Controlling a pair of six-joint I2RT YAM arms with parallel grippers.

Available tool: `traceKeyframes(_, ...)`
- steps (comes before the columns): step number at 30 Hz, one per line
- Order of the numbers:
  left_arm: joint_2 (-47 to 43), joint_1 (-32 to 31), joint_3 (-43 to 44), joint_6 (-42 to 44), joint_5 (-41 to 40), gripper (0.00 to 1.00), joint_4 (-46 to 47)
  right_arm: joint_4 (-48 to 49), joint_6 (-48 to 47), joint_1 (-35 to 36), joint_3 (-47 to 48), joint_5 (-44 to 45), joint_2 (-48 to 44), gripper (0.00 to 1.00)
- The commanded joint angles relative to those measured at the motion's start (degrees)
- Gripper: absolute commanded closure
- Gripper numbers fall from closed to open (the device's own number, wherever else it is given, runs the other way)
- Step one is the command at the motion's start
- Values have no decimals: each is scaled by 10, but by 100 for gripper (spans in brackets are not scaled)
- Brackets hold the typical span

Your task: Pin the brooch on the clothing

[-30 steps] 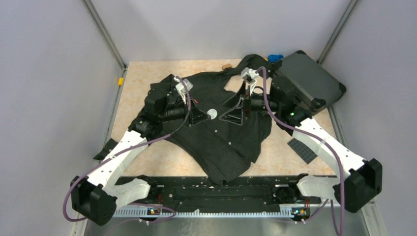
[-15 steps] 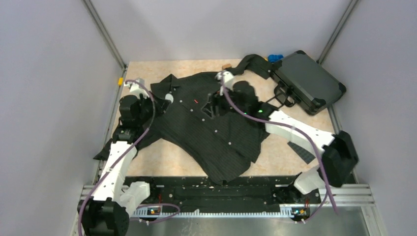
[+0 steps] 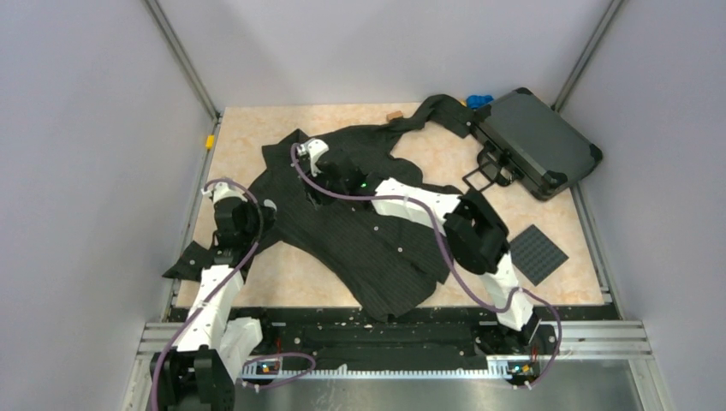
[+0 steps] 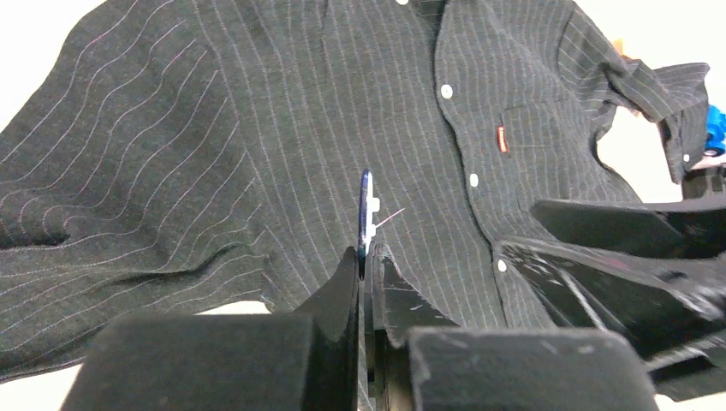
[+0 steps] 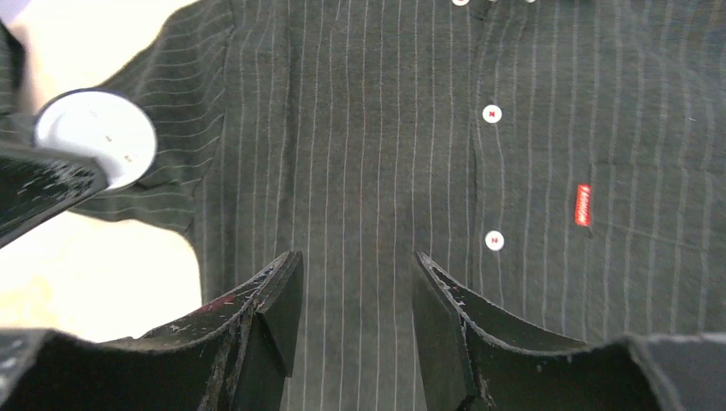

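My left hand [image 4: 366, 267] is clamped on the tiny round white brooch [image 4: 366, 205] - held edge-up above the left side of the black pinstriped button-up shirt [image 4: 214, 128] spread on the table [image 3: 287, 278] - while my right hand [image 5: 355, 278] hangs part-open and empty, so the pinning is not yet done.

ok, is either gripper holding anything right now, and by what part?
The left gripper is shut on the brooch, pinching one edge of the disc. The right gripper is open above the shirt, holding nothing.
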Motion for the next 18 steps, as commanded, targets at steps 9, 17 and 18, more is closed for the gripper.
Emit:
traceKeyframes(9, 6, 5, -34, -13, -55, 100, 78, -53, -86, 40, 245, 60, 203, 46)
traceKeyframes(17, 1, 5, -33, -11, -49, 100, 71, -65, -113, 44, 316, 84, 272, 51)
traceKeyframes(18, 1, 5, -34, -10, -49, 100, 71, -63, -114, 45, 317, 86, 274, 51)
